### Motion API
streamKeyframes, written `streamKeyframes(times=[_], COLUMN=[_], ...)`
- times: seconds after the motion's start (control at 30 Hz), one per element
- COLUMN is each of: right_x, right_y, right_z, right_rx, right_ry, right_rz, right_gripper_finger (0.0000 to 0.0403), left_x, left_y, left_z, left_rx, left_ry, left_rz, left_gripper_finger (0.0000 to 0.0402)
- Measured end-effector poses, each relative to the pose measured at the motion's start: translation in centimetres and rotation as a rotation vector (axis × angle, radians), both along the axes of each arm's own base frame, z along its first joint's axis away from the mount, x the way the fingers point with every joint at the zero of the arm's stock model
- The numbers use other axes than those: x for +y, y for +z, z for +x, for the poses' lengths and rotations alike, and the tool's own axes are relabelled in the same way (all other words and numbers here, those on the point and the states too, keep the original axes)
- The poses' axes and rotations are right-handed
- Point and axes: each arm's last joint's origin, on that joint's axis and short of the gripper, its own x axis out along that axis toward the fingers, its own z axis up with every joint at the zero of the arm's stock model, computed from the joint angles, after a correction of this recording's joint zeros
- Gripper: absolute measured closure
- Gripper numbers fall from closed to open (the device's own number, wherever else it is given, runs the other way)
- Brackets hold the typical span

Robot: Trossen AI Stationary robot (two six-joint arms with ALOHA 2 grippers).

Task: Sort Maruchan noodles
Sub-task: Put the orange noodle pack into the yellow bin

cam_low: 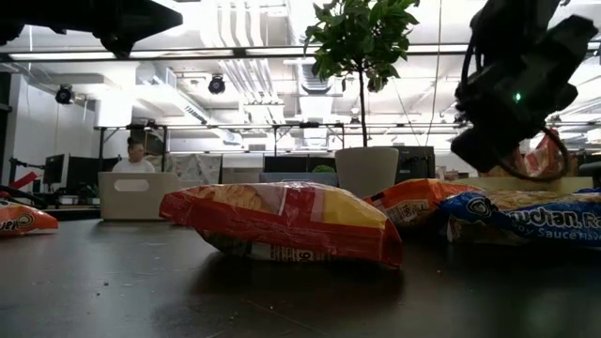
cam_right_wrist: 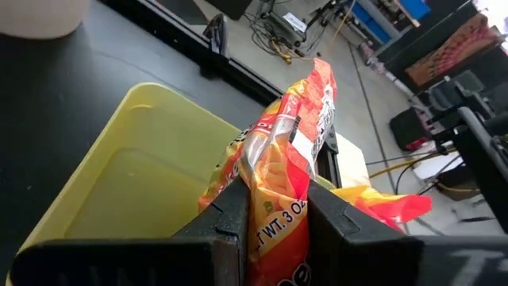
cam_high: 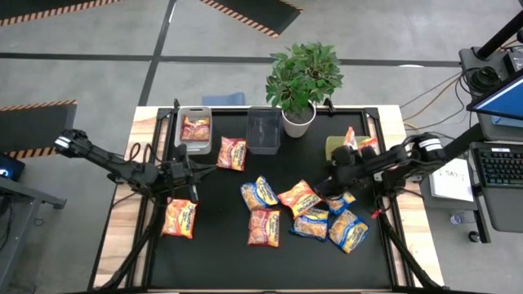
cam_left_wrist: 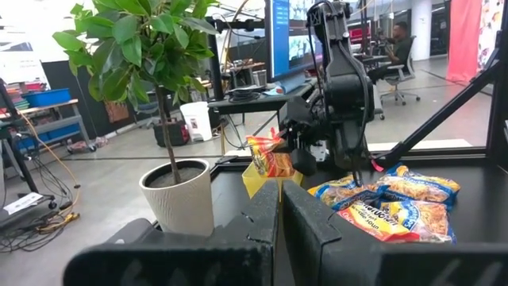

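Noodle packets: eleven can be counted, seven printed red-orange and four blue-and-yellow. Eight lie loose on the worktop, one is in the grey bin, one is clamped in the right end effector, and one more shows just behind the held packet by the yellow-green bin. Bins: three, namely the grey bin, a dark bin and the yellow-green bin. Potted plant: one. Arms: two, each with one end effector; the left end effector holds no packet.
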Motion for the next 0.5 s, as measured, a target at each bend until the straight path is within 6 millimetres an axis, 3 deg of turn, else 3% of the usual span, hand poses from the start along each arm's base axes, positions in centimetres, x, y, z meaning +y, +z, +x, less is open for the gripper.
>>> streamKeyframes(times=[0.5], right_x=[0.2], right_y=[-2.7], right_z=[0.9], right_rx=[0.089], right_ry=[-0.013], right_rz=[0.006], right_gripper_finger=[0.0335], left_x=[-0.1], left_y=[-0.3], left_z=[0.3], left_rx=[0.017], left_ry=[-0.001], left_rz=[0.004], left_gripper_finger=[0.0402])
